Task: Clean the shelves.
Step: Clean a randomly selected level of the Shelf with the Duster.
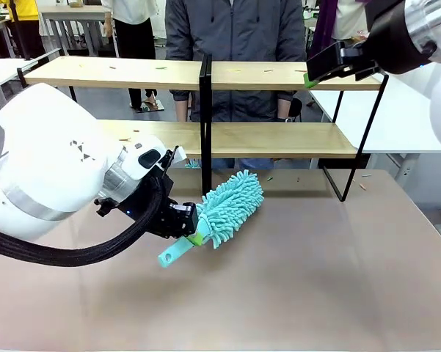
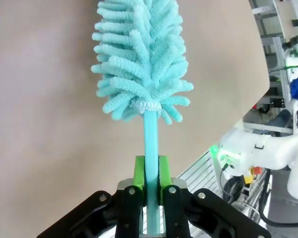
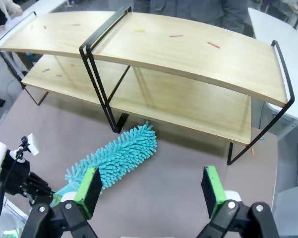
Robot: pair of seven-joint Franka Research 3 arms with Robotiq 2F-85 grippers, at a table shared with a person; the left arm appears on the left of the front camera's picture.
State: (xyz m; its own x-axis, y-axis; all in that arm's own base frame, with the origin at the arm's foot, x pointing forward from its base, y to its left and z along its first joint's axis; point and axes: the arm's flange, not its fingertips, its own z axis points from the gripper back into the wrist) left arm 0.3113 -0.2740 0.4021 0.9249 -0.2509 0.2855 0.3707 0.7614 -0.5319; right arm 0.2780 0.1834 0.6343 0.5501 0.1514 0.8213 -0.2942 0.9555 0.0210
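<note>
Clamped in left gripper [image 2: 149,173] by its handle: teal duster [image 1: 235,205], head before the shelves [image 3: 188,54]. Splayed wide over them, the right gripper [image 3: 151,187].

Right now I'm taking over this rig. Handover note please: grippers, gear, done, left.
Left gripper: shut on the teal duster by its handle, over the table, head toward the centre post.
Right gripper: open, empty, raised by the right end of the upper board.
Shelves: small scraps lie on both boards; a person stands behind.
Done: duster in hand. Left: sweeping both boards, by the look of it.
</note>
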